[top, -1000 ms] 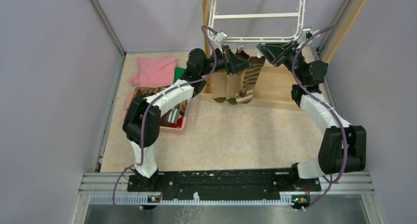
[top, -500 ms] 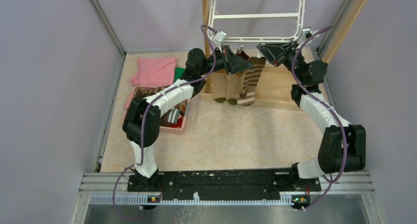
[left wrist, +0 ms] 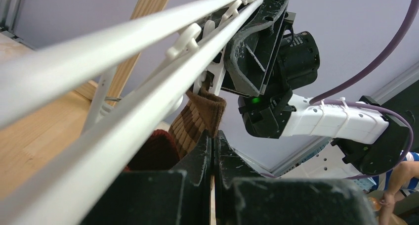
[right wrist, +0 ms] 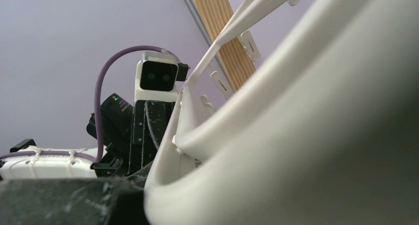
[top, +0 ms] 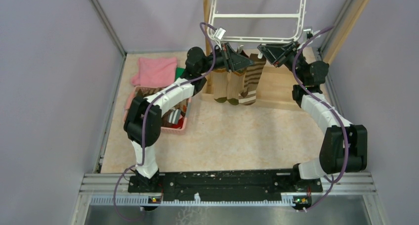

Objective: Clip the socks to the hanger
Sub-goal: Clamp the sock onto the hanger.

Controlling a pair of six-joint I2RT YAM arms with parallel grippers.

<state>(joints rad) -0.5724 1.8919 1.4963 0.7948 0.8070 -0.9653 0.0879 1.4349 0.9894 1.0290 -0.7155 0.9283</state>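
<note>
The white hanger (top: 257,37) hangs at the back, and its rim crosses the left wrist view (left wrist: 123,86). Three socks hang below its front edge: two brown ones (top: 220,84) (top: 233,84) and a brown-and-cream striped sock (top: 252,79). My left gripper (top: 251,62) is shut, its tips (left wrist: 213,136) pinching the striped sock's cuff (left wrist: 197,113) just under the rim. A brown sock's dark red cuff (left wrist: 150,151) hangs beside it. My right gripper (top: 263,50) is at the rim next to a dangling clip (left wrist: 210,84). The rim (right wrist: 296,111) blocks its own view, so its jaws are hidden.
A pink basket (top: 184,126) holding more socks stands at the left, with a pink cloth (top: 155,70) and a green cloth (top: 181,72) behind it. A wooden post (top: 206,17) and wooden base (top: 284,86) carry the hanger. Purple walls enclose the table.
My left gripper has risen slightly towards the hanger's front edge, lifting the striped sock's cuff with it. The right arm has hardly moved.
</note>
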